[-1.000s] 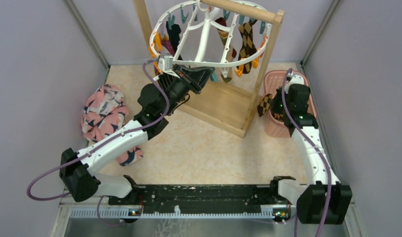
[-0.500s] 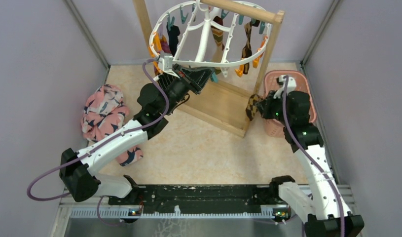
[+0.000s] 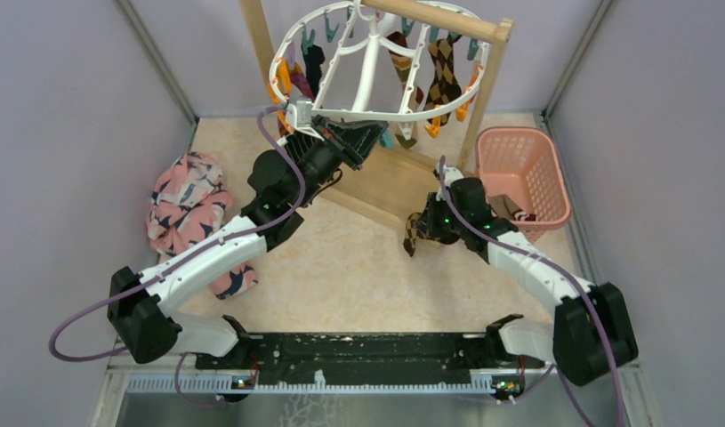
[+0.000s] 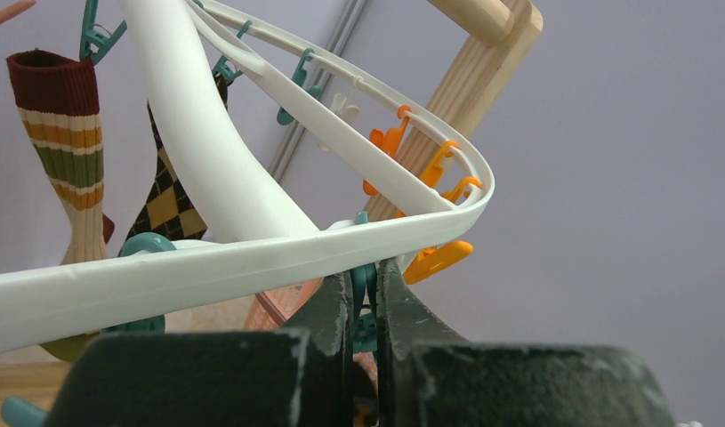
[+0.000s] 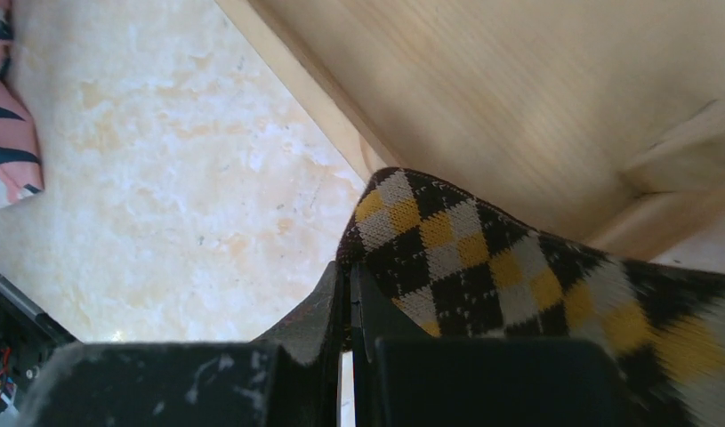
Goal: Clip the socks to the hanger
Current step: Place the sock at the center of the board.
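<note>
Off the rack's (image 3: 403, 191) edge, right hand (image 5: 348, 277) pinches argyle sock (image 5: 483, 258) (floor (image 5: 163, 178) open); left hand (image 4: 365, 271) nips rim clip (image 4: 366, 331).

R claw (image 3: 420, 229) took argyle sock (image 3: 411, 239) off basket (image 3: 555, 190).

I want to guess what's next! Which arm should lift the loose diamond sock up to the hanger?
Right. The right gripper is shut on the argyle sock, low by the wooden rack. The left gripper is busy, pinching a teal clip under the hanger rim.
</note>
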Action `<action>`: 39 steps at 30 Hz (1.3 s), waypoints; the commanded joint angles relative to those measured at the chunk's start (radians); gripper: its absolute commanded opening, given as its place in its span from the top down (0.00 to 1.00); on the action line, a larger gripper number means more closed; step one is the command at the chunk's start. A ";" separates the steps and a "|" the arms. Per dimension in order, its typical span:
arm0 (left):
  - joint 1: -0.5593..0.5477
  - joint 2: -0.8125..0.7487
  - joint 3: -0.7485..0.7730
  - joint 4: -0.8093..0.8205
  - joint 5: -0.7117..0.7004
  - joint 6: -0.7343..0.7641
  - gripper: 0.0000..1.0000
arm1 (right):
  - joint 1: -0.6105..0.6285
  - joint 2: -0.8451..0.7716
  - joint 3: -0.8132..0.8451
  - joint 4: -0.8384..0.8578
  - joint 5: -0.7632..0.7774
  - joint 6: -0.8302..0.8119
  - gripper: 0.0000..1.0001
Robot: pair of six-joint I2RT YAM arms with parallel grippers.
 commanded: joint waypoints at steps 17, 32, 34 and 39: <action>-0.008 -0.004 -0.002 -0.044 0.032 0.023 1.00 | 0.098 0.125 0.021 0.149 0.121 0.003 0.35; -0.009 0.005 -0.013 -0.031 0.035 0.013 1.00 | 0.318 0.262 0.066 0.157 0.236 0.020 0.31; -0.008 -0.001 -0.014 -0.035 0.030 0.020 1.00 | 0.319 0.317 0.094 0.170 0.240 0.009 0.31; -0.006 -0.027 -0.029 -0.045 -0.008 0.045 1.00 | 0.326 0.428 0.142 0.160 0.274 -0.021 0.33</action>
